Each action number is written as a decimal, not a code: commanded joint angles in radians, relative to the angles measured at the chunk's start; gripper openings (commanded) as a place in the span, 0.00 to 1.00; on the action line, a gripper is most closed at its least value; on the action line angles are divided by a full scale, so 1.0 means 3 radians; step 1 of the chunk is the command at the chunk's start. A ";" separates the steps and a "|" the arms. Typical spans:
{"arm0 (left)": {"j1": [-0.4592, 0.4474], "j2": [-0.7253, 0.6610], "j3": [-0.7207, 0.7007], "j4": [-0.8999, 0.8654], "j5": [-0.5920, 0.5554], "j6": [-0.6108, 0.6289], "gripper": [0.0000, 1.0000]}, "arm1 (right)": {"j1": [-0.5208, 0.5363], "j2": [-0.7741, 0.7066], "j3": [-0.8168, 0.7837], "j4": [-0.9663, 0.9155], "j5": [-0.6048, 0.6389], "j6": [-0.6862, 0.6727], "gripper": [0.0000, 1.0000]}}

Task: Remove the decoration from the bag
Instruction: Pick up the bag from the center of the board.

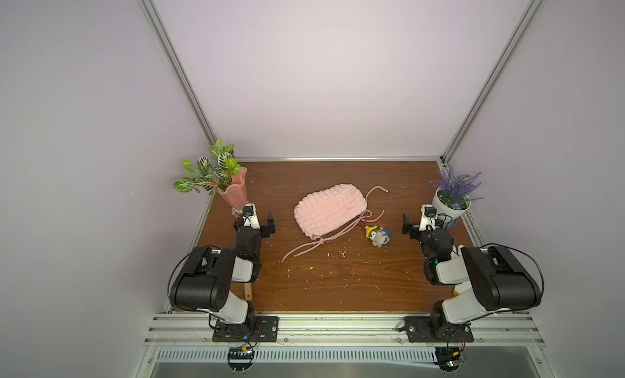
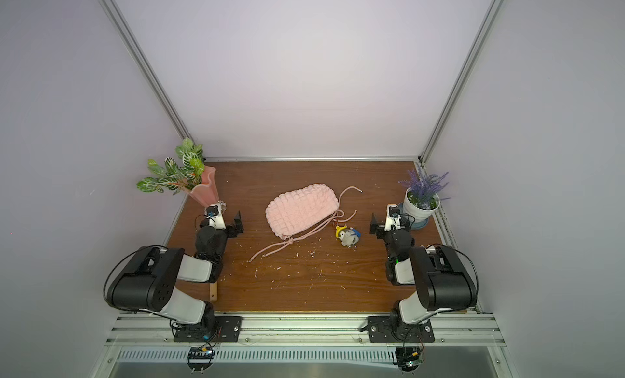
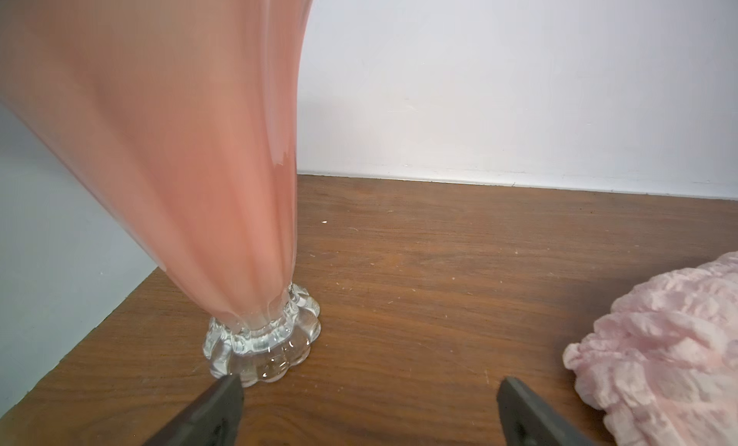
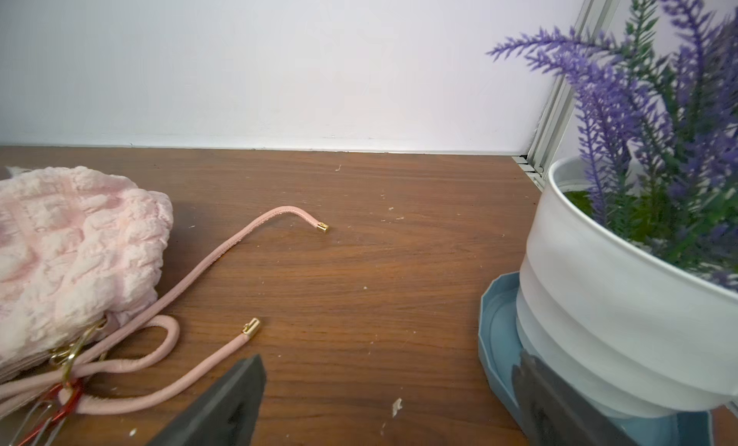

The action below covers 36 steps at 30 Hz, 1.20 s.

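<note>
Near the middle of the wooden table (image 1: pixel 338 291), the bag (image 1: pixel 329 209) was seen lying flat, with its pink cords (image 1: pixel 306 246) trailed toward the front edge. Just beside the bag's right end, the decoration (image 1: pixel 378 236) was laid on the wood, and a thin link was seen running to it from the bag's corner. Left of the bag, by the pink vase (image 1: pixel 233 192), the left gripper (image 1: pixel 271 224) was held spread and empty. Right of the bag, by the white flowerpot (image 1: pixel 448 207), the right gripper (image 1: pixel 407 225) was likewise spread and empty.

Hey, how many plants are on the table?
2. A green leafy plant in the pink vase at the far left corner; a lavender in the white pot at the far right. None seems hidden.
</note>
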 commanded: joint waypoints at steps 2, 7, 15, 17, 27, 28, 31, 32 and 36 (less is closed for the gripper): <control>0.0038 -0.0013 0.0035 0.0079 0.0033 -0.0013 0.99 | 0.0011 -0.0026 0.0075 0.0034 0.0015 -0.0036 1.00; 0.0041 -0.0003 0.0050 0.0060 0.0033 -0.0017 0.99 | 0.0007 -0.0027 0.0075 0.0045 0.0006 -0.0026 0.99; -0.0169 -0.0471 0.0215 -0.0570 0.0239 0.0338 0.99 | 0.0006 -0.0287 0.0111 -0.0196 -0.0132 -0.0077 1.00; -0.0324 -0.0748 0.0309 -0.0922 0.0153 0.0407 0.99 | 0.0006 -0.0541 0.0176 -0.0506 -0.0198 -0.0101 1.00; -0.0974 -0.1382 0.1105 -0.2649 0.0242 0.0032 0.99 | 0.0108 -0.1610 0.0479 -0.1776 -0.1128 0.0332 0.99; -0.1041 -0.1340 0.1218 -0.2762 0.0292 0.0030 0.99 | 0.0136 -0.1687 0.0534 -0.1963 -0.1212 0.0328 1.00; -0.1299 -0.1055 0.1579 -0.3118 0.0351 0.0141 0.99 | 0.0256 -0.1838 0.0700 -0.2545 -0.1429 0.0264 1.00; -0.1404 -0.0922 0.1708 -0.3197 0.0320 0.0170 0.99 | 0.0304 -0.1878 0.0727 -0.2666 -0.1447 0.0264 0.99; -0.1751 -0.0429 0.2073 -0.3314 0.0223 0.0164 0.99 | 0.0492 -0.1949 0.0849 -0.3179 -0.1532 0.0240 0.99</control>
